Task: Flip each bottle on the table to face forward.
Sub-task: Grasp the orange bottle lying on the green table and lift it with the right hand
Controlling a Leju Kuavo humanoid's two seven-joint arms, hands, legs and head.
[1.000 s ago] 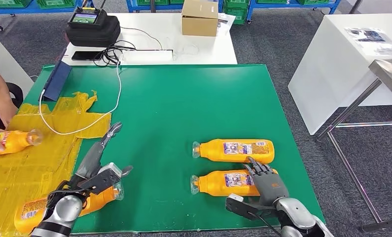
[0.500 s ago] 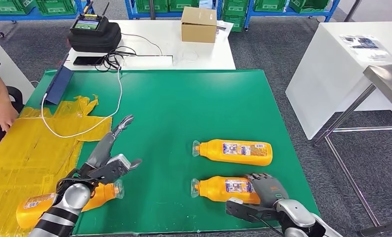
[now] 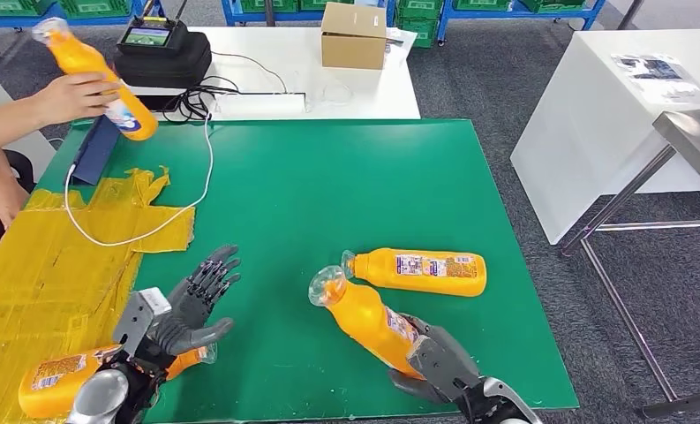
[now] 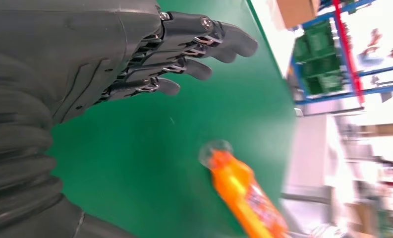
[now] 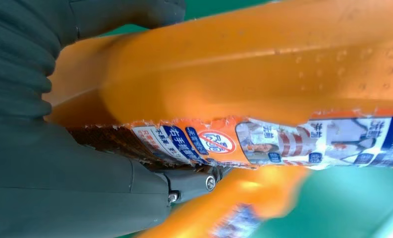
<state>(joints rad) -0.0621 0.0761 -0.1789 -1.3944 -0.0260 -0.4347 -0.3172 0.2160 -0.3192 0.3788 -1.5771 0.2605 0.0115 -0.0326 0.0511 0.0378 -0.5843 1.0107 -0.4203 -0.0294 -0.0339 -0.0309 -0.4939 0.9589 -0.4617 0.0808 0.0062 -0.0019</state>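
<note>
Big green mat [image 3: 311, 177] wide open toward 12 o'clock. Right hand [image 3: 439, 364] at 5 o'clock gripping an orange bottle [image 3: 364, 314], tilted up off the mat, cap toward 10. Second bottle [image 3: 421, 271] lying flat just beyond. Third bottle [image 3: 63, 384] at 7 o'clock under the left hand [image 3: 191, 305], fingers spread, holding nothing. Fourth bottle [image 3: 99, 79] in a person's hand [image 3: 63, 95] at 10.

The bench [image 3: 311, 177] carries one bottle [image 3: 424, 271] lying flat toward its right edge. Just before it, at the front edge, the right hand [image 3: 439, 362] holds a second bottle [image 3: 364, 316] tilted off the surface. A third bottle [image 3: 59, 384] lies at the front left corner, under the left hand [image 3: 191, 305]. A person's hand [image 3: 68, 95] holds a fourth bottle [image 3: 99, 79] above the rear left corner.
</note>
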